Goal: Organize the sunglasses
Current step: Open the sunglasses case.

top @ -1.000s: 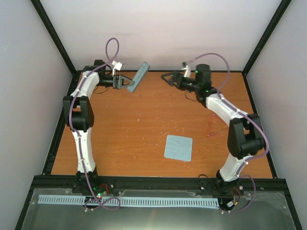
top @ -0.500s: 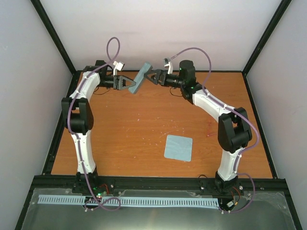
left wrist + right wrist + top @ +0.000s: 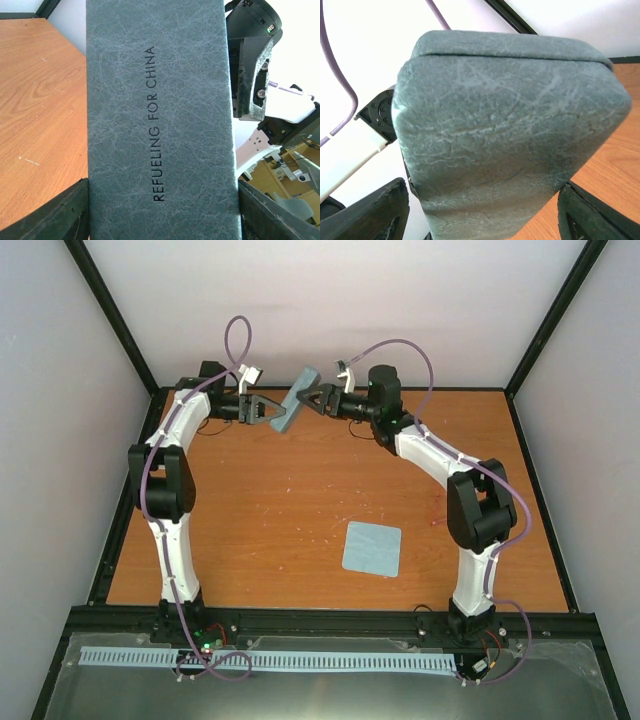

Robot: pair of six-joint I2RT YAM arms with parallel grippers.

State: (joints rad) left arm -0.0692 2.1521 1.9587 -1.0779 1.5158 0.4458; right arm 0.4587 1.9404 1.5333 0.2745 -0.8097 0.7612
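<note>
Orange wood counter (image 3: 260, 500) is mostly bare; the action is up in the air at its far edge. A blue-grey glasses case (image 3: 295, 395), leather-grain w/ "REFUELING FOR CHINA" stamped along it, hangs tilted above the counter. Its seam looks shut in the right wrist view.

Left pincer (image 3: 272, 414) is clamped on the case's lower end, fingers vs. both long sides. Right pincer (image 3: 314, 400) sits at the upper end w/ fingers spread wide, one each side. It's not seen biting, so I read it as apart.

Step in hand, prob.: a two-arm opening of the case so the glasses can go in. The next move needs the right pincer to catch the lid edge only and hinge it up while the left holds the body steady. A grip across both halves would just pin it closed.

Pale blue square cloth (image 3: 372, 548) lies flat mid-counter, nearer the bases.

Sunglasses (image 3: 436, 521) are on the counter right of the cloth, well apart from the case, in neither pincer. They're mostly behind the right arm's elbow. Only a faint reddish-pink thin line shows vs. the wood; shape not readable.
</note>
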